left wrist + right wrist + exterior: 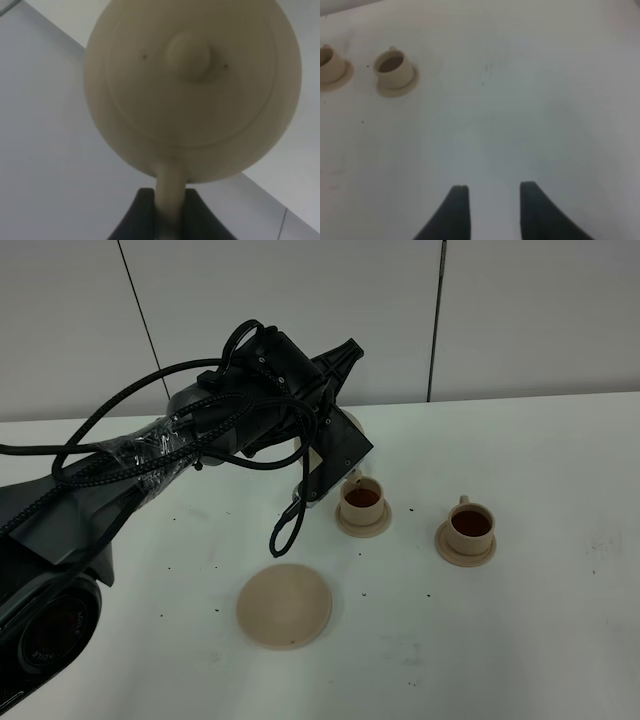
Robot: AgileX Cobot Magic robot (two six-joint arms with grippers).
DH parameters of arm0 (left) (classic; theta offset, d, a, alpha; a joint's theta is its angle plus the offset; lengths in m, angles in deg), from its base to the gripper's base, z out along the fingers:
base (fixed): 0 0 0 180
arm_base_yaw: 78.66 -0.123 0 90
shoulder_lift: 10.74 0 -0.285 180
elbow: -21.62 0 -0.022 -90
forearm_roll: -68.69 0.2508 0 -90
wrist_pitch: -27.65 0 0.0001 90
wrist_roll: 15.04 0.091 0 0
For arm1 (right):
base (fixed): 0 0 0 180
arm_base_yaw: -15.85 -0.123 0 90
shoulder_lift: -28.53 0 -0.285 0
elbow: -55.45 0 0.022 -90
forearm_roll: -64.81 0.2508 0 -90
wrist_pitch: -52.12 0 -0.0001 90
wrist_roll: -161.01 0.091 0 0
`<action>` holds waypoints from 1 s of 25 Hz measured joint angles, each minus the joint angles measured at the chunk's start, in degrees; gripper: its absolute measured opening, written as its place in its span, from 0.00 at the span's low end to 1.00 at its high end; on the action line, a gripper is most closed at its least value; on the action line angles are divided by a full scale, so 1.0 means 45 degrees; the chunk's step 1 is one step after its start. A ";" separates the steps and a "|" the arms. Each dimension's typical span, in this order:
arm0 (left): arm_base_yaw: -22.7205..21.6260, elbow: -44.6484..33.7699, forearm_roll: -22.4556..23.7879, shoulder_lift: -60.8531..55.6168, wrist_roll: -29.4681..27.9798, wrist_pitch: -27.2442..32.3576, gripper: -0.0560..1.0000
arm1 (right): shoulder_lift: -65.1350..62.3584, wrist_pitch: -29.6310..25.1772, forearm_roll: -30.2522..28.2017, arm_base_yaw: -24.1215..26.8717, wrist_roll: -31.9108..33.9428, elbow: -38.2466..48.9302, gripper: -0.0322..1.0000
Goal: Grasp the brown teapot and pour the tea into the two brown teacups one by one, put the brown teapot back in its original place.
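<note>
The left gripper [170, 210] is clamped on the loop handle of the teapot [192, 85], its two dark fingers [137, 215] pressed against either side of the thin handle. In the left wrist view the pot fills most of the picture, lid and small knob facing the camera, with wall panels behind it, so the pot is lifted off the table and tipped. From the high camera the left arm [240, 420] reaches from the table's left side toward the middle and hides nearly all of the pot; only a sliver of beige shows by the wrist [350, 422], just above the near cup [362, 502]. That cup sits on its small saucer near the middle of the table [560, 640] and holds dark tea. The second cup [470, 525] stands on its own saucer a little to the right and nearer the front edge, apart from the first, also with dark tea in it. The wide saucer [284, 606] lies bare toward the front edge, left of both cups and well apart from them. Small dark specks dot the white top around it. The right gripper [492, 210] hovers over bare table with its jaws apart and nothing between them; both cups appear far off in its view.
</note>
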 joint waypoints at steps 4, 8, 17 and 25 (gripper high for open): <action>0.0000 0.0000 0.0000 0.0000 0.0028 -0.0092 0.21 | 0.0000 0.0000 0.0000 0.0000 0.0000 0.0000 0.26; 0.0000 0.0000 0.0000 0.0000 0.0118 -0.0147 0.21 | 0.0000 0.0000 0.0000 0.0000 0.0000 0.0000 0.26; 0.0000 0.0000 0.0000 0.0000 0.0146 -0.0385 0.21 | 0.0000 0.0000 0.0000 0.0000 0.0000 0.0000 0.26; 0.0000 0.0000 0.0000 0.0000 0.0467 -0.0464 0.21 | 0.0000 0.0000 0.0000 0.0000 0.0000 0.0000 0.26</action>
